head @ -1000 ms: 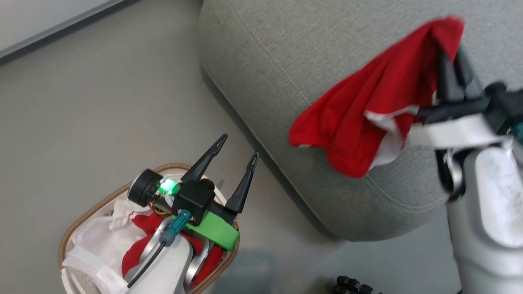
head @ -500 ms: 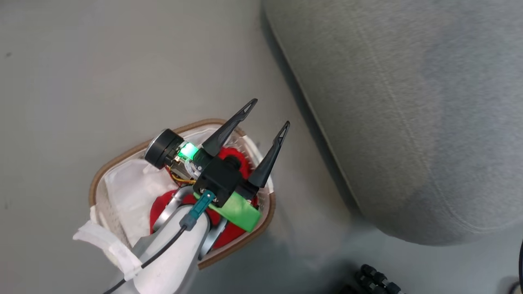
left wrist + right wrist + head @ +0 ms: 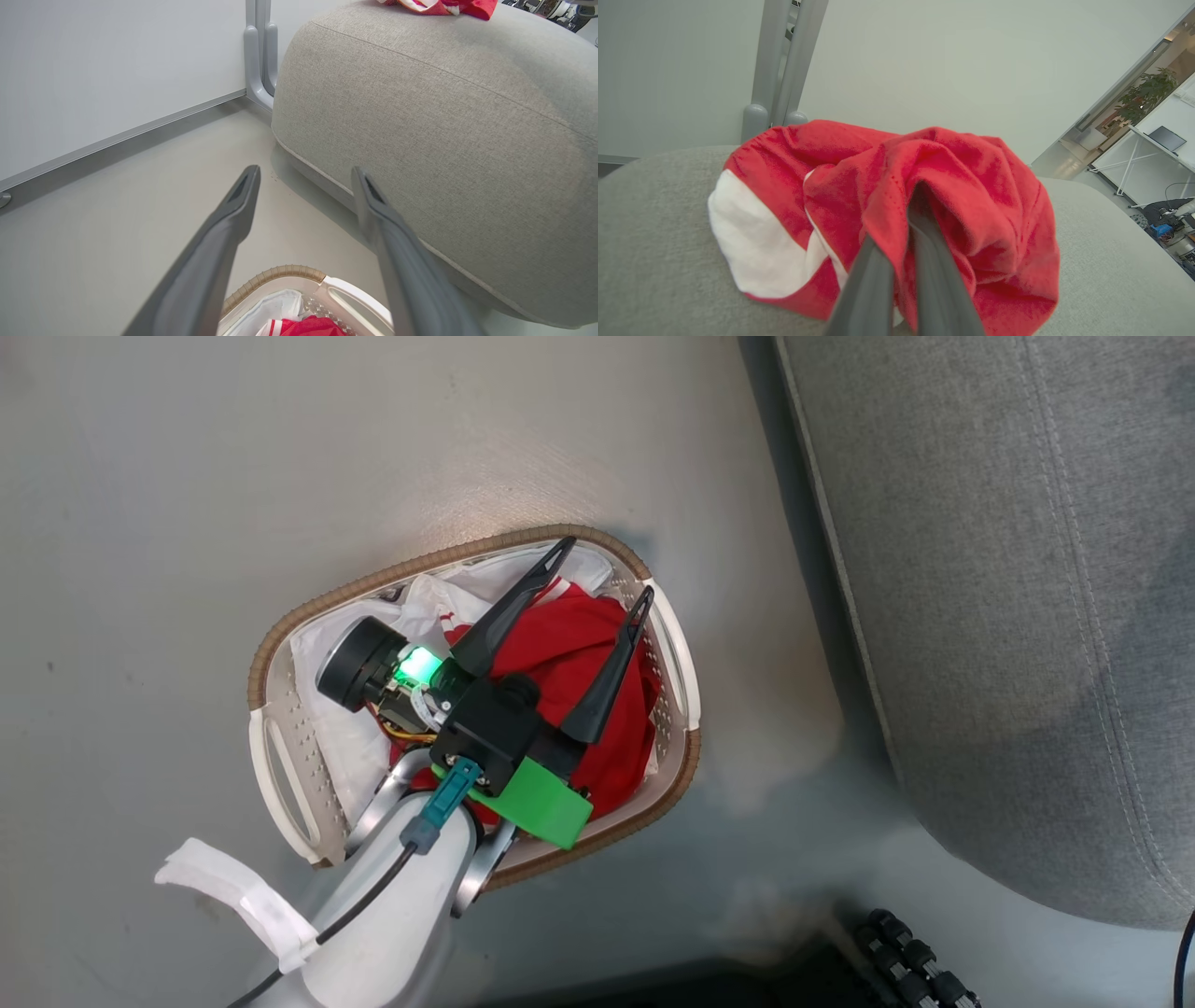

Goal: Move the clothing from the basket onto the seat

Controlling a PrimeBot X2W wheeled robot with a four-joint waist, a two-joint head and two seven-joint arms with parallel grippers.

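The white basket (image 3: 439, 558) with a brown woven rim stands on the floor left of the grey seat (image 3: 1008, 569). Red clothing (image 3: 569, 644) with white trim lies in it beside the white liner (image 3: 336, 747). My left gripper (image 3: 606, 566) hangs open above the basket, fingers spread over the red cloth and holding nothing; its own view shows the gripper (image 3: 306, 171) pointing past the basket's rim (image 3: 275, 273) toward the seat (image 3: 444, 116). My right gripper (image 3: 911, 219) is shut on a red garment (image 3: 971, 210) with a white panel, which rests on the seat (image 3: 644, 233).
A black ribbed part (image 3: 915, 961) lies on the floor below the seat's corner. A wall with a grey baseboard (image 3: 117, 137) and a grey upright post (image 3: 259, 51) stand behind the seat. Bare floor (image 3: 187, 476) stretches left of the basket.
The head camera has swung, so the basket now sits near the middle and the right gripper with its red garment has left that view. My left gripper stays open over the basket.
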